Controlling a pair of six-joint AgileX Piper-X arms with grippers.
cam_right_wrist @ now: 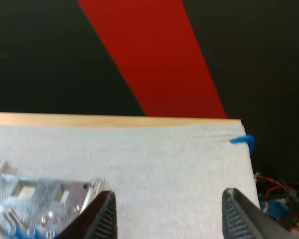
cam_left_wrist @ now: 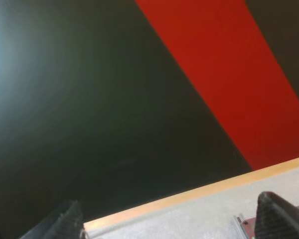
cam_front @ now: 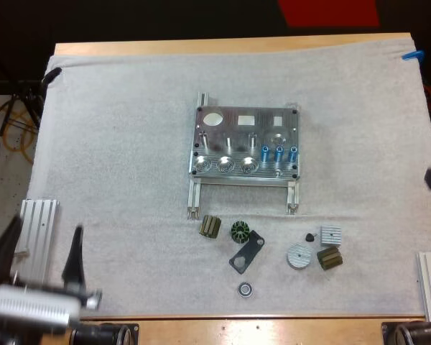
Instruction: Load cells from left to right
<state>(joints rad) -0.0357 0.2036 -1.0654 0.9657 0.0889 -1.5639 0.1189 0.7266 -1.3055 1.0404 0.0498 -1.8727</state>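
Where the white mat (cam_front: 129,144) covers the wooden bench (cam_front: 223,47), the holdings are as follows. Metal fixture (cam_front: 246,144): one, at mid-mat, raised on two rails, its top plate cut with a round opening and square openings along the far edge. Blue cylinders (cam_front: 279,152): three, upright in a close row at the fixture's near right part. Loose parts lie on the mat on the near side of the fixture and apart from it. Olive toothed block (cam_front: 210,227), just beside a dark green ribbed wheel (cam_front: 240,231). Black flat plate (cam_front: 247,252), close against that wheel; whether touching, cannot tell. Small ring bearing (cam_front: 246,289), nearest the bench's front edge. Silver ribbed disc (cam_front: 299,255), with a small black piece (cam_front: 309,236) near it. Silver finned block (cam_front: 331,234), and a second olive block (cam_front: 330,258) just beside the disc. Left hand (cam_front: 42,251): at the mat's near left corner by an aluminium rail (cam_front: 42,215), fingers spread wide, holding nothing. Right hand (cam_right_wrist: 172,216): fingers apart, empty, facing the mat's far right corner, the fixture beside one finger.
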